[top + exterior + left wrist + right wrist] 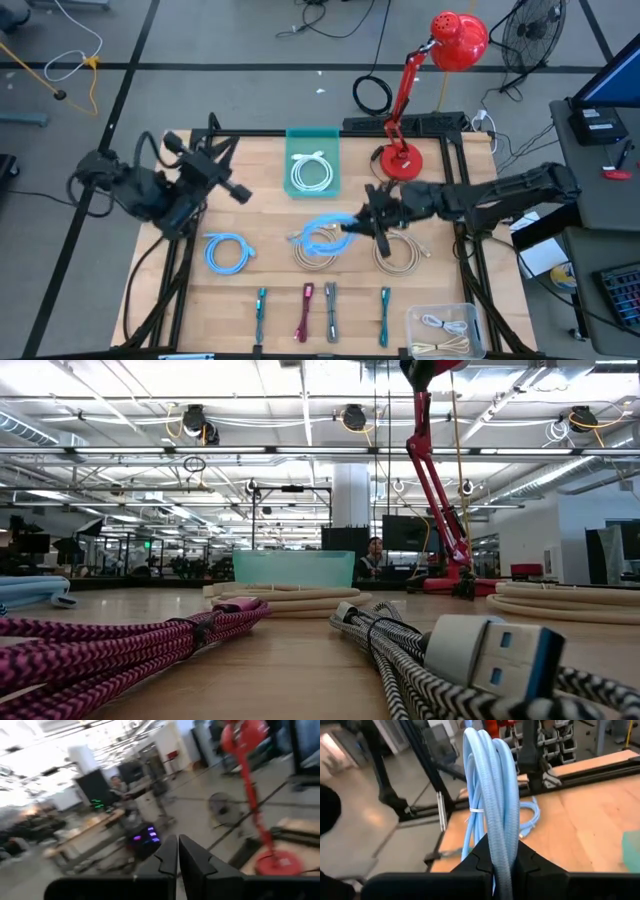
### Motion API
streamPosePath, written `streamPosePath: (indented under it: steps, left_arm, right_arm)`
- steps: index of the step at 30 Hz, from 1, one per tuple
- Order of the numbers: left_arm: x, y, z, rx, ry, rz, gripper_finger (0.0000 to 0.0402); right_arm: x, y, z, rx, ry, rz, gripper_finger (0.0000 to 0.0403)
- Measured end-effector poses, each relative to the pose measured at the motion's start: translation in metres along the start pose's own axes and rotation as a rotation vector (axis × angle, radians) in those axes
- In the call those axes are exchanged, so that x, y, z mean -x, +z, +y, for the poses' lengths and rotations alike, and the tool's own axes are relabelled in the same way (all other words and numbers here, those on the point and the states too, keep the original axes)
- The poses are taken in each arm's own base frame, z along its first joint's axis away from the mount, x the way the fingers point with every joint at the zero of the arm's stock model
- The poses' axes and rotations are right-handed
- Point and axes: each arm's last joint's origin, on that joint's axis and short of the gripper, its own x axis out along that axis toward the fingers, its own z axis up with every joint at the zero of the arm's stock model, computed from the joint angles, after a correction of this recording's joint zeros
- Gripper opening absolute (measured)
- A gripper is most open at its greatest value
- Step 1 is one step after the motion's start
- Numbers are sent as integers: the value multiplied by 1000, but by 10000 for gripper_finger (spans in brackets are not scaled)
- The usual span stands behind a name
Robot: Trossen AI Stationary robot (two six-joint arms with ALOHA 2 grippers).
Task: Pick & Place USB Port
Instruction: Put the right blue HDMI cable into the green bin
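A light blue cable coil (pixel 490 795), bound with a small tie, is held by my right gripper (pixel 352 228) over the middle of the table, above a beige coil (pixel 318 254). A second blue coil (pixel 228 252) lies flat on the table to the left. My left gripper (pixel 240 192) hovers raised at the table's left, shut and empty, pointing level toward the right; its fingers (pixel 177 857) show closed in the left wrist view. A teal bin (pixel 313 140) holding a white cable stands at the far middle. My right gripper pinches several strands of the blue coil's near bend (pixel 501 865) between its two fingers. The fingers come about level from the table's right. The coil sticks out beyond the fingertips toward the left, on edge, lifted clear of the table.
A red desk lamp (pixel 400 160) stands at the far right. Another beige coil (pixel 400 252) lies under my right arm. Several bundled cables (pixel 318 312) lie in a row along the near edge. A clear box (pixel 445 330) of white cables sits at the near right.
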Motion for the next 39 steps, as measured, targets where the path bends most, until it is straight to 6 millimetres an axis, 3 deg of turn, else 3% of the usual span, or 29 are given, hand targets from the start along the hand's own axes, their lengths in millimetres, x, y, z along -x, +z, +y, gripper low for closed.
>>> streamPosePath:
  steps: [5, 9, 14, 17, 23, 27, 34, 39]
  left_arm:
    - [24, -5, 0, 172, -335, -112, 17]
    - [17, -23, -5, 315, -766, -9, 6]
    - [-9, -53, -22, 248, -834, 265, 18]
    - [-31, -56, -26, 266, -867, 324, 39]
    - [-69, -68, -47, 264, -1136, 454, 98]
    - [-89, -78, -64, 256, -1139, 513, 139]
    - [-105, -85, -93, 276, -1292, 521, 171]
    - [-106, -86, -97, 281, -1306, 525, 173]
  right_arm:
    - [-2, -21, 6, 45, -77, 16, 11]
    - [-3, -26, 9, 64, -43, -29, 11]
    - [-3, -34, 10, 84, -23, -30, 11]
    - [-3, -39, 10, 99, -20, -28, 11]
    - [-3, -43, 6, 84, -35, -22, 12]
    - [-4, -44, 4, 83, -42, -17, 12]
    - [-4, -44, 0, 79, -121, -27, 13]
    - [-5, -45, -2, 81, -152, -24, 13]
